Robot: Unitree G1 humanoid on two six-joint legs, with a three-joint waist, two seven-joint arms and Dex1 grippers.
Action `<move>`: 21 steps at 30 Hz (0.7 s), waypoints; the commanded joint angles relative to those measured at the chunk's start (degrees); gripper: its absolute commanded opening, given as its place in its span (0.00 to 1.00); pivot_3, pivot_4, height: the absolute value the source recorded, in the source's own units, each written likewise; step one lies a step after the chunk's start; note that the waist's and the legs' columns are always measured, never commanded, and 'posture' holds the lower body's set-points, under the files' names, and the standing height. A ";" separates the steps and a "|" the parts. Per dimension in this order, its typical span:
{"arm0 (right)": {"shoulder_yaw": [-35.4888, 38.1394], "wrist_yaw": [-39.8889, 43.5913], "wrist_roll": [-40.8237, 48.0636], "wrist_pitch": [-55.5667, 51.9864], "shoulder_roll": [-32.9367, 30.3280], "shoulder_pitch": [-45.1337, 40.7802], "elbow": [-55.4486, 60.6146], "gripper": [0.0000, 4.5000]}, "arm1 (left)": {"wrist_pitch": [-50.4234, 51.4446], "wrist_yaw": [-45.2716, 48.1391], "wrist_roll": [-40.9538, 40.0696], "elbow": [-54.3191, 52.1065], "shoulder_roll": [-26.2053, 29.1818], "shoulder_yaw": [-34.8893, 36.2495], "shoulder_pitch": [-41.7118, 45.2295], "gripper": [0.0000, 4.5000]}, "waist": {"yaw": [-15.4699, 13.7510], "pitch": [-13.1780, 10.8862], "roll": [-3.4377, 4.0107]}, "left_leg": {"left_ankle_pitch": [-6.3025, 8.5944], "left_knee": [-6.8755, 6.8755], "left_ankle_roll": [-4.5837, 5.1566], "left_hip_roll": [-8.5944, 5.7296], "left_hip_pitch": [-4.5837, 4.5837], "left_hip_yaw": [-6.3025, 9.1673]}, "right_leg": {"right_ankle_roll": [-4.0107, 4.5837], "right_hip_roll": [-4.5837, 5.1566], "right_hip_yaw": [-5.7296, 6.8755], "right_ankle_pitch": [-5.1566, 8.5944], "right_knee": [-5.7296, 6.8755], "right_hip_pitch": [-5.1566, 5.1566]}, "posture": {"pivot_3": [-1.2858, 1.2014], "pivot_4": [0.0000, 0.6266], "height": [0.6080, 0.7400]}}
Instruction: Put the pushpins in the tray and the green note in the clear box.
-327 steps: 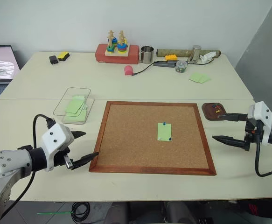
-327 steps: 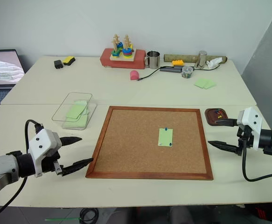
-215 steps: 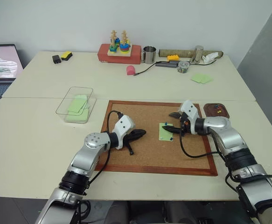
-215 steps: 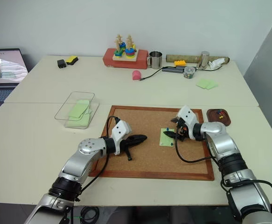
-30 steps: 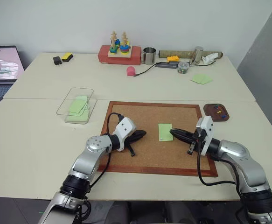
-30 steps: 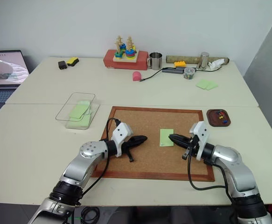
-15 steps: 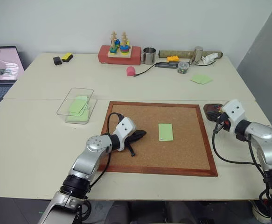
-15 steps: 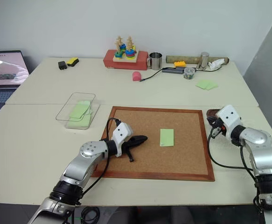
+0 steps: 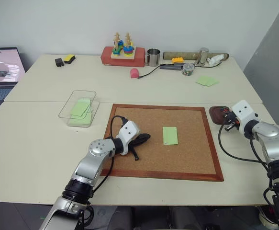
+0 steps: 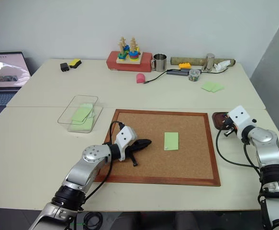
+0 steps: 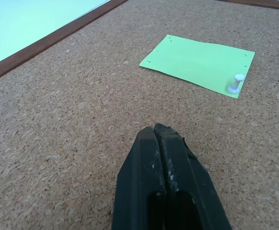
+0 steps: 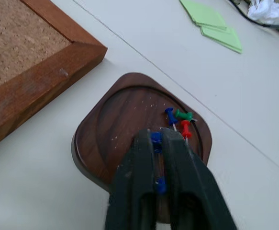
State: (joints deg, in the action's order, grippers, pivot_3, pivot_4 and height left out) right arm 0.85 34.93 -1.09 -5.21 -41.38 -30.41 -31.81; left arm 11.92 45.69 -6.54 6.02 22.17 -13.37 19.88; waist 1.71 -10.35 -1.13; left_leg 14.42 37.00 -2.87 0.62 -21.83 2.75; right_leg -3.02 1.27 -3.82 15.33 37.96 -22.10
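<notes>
Pushpins (image 12: 178, 120) lie in the tray (image 12: 115, 124); a white pin (image 11: 235, 82) stays in the note (image 11: 196, 63).
From left: clear box (image 9: 78, 108) holding green notes; left gripper (image 9: 147, 137) closed and empty on the cork board (image 9: 196, 158); right gripper (image 12: 157, 158) over the tray, fingers slightly apart around a blue pin (image 12: 156, 138). No legible writing.

Even, bright room light from overhead falls softly across the pale cream worktop (image 9: 43, 143), leaving only faint, short shadows under the wood-framed cork board (image 9: 144, 165) and the arms, with no harsh glare, while the close wrist views go soft and blurred at their near black fingers.
</notes>
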 commanded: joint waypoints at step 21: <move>3.32 15.08 19.02 -11.87 -0.07 10.12 38.60 0.63 | 1.06 0.66 1.99 2.78 0.24 -2.34 -1.73 0.00 | -0.01 0.04 0.07 | 0.00 0.00 0.00 0.01 -0.01 0.09 | -0.10 0.00 0.07 0.06 0.00 0.04 | 0.52 0.24 1.00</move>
State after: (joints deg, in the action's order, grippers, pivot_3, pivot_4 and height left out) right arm 4.95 48.06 14.30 -15.08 -42.17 -20.62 -0.09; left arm 11.79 45.71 -6.51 6.28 22.18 -13.38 19.88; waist 1.70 -10.30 -1.07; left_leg 14.42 37.00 -2.87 0.65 -21.83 2.84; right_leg -3.16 1.25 -3.75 15.42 37.96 -22.07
